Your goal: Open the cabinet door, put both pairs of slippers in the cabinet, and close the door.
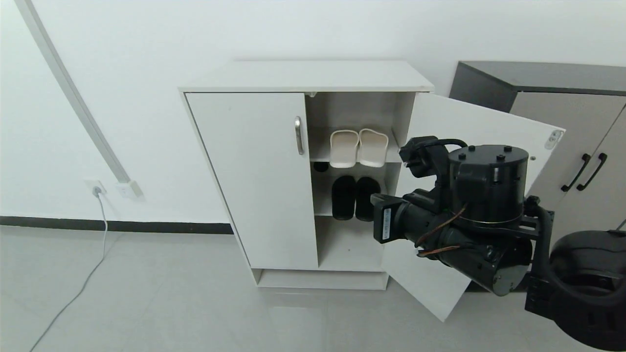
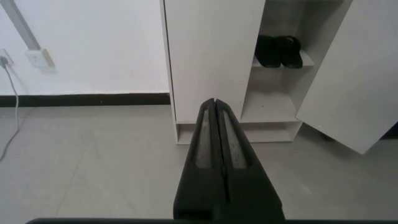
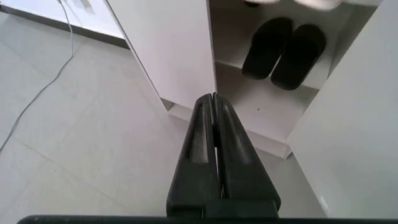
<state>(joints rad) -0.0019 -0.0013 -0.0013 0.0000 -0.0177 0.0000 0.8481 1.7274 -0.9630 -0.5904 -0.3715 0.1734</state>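
The white cabinet stands against the wall with its right door swung open and its left door closed. A white pair of slippers rests on the upper shelf. A black pair sits on the shelf below, also in the left wrist view and the right wrist view. My right arm hangs in front of the open door. My right gripper is shut and holds nothing, low before the open compartment. My left gripper is shut and holds nothing, farther back over the floor.
A grey cabinet with black handles stands right of the open door, close behind it. A wall socket with a cable trailing over the floor is at the left. The tiled floor in front of the cabinet is bare.
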